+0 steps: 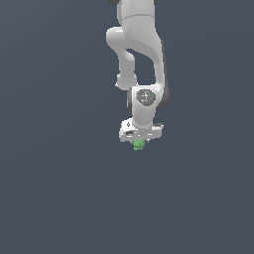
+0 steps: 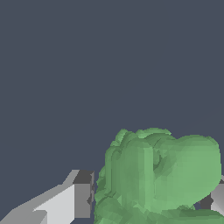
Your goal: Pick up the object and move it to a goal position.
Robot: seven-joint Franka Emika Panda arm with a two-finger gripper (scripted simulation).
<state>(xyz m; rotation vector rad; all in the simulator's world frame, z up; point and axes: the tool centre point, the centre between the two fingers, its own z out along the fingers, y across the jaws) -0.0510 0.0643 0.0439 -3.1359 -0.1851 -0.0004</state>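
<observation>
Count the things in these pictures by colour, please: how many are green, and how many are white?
Green: 1, the lumpy object between the fingers
White: 1, the robot arm with its gripper
Total: 2

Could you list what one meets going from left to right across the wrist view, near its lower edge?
One gripper finger → the green lumpy object → the other finger, just showing at the picture's edge beside the object.
</observation>
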